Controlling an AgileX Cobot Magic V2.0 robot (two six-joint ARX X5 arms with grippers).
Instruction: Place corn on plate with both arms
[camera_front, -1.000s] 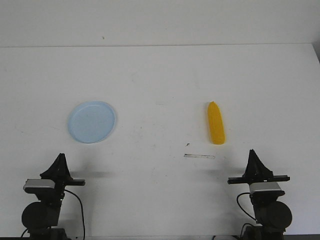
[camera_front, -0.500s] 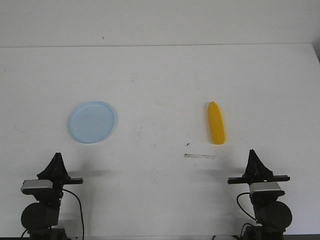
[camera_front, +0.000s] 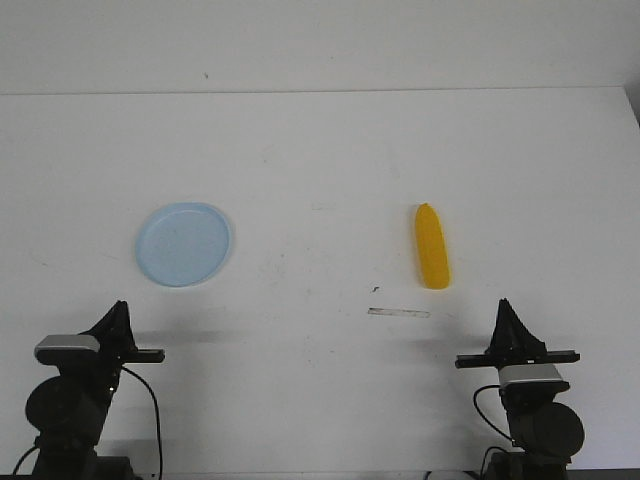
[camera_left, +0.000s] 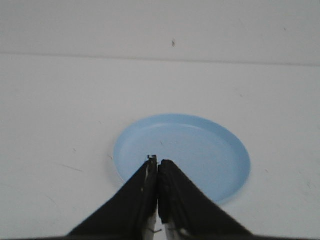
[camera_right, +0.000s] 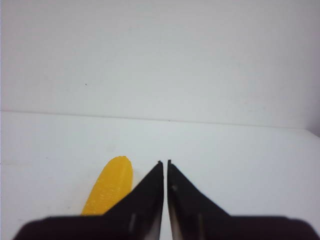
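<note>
On the white table (camera_front: 320, 160), corn (camera_front: 432, 247) lies untouched right of centre, well apart from the empty plate (camera_front: 185, 244) at left; left gripper (camera_left: 158, 165) and right gripper (camera_right: 165, 165) both have fingers together, so pickup and placement remain.

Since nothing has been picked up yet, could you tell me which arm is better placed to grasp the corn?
The right. Its tool sits in front of the corn and to its right; the left tool faces the plate.
</note>
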